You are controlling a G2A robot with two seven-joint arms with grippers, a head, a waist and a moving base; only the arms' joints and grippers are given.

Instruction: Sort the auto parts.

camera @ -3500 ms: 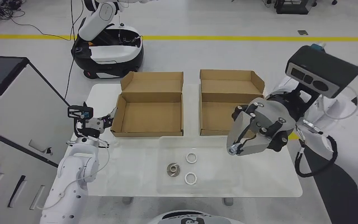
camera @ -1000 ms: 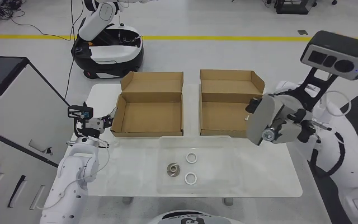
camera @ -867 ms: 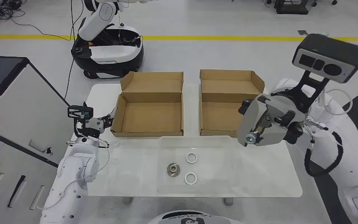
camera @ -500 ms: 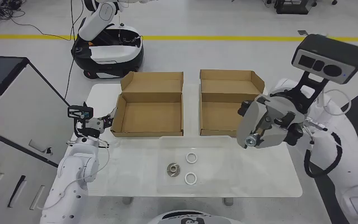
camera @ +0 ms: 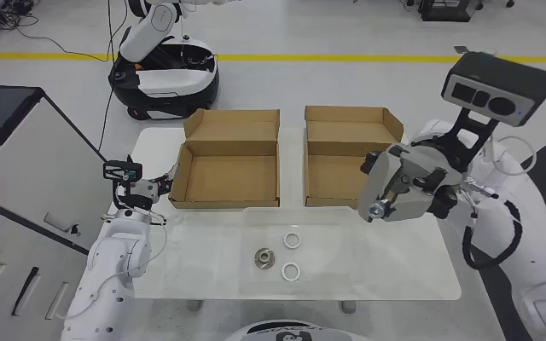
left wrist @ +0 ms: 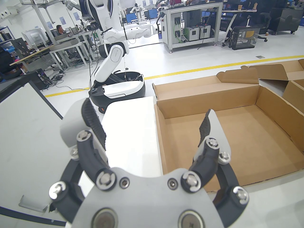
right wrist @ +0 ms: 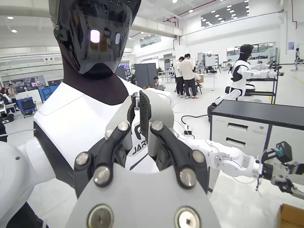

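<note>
The right gripper, raised over the 3 o'clock end of the table just in front of the right box, is pinched almost closed on a small threaded metal part. The part's long axis runs along the fingers, with one end up at the tips. The left gripper is spread wide with nothing in it at 9 o'clock beside the left box, while a white ring, a second white ring and a metal hub lie flat at 6 o'clock.

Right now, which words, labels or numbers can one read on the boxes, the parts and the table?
No text can be read.
Left box, right box: plain cardboard.
Far ring, near ring, metal disc, table: no marking.
Small threaded part in the right gripper: none visible.
Signs in the room: too small.
</note>
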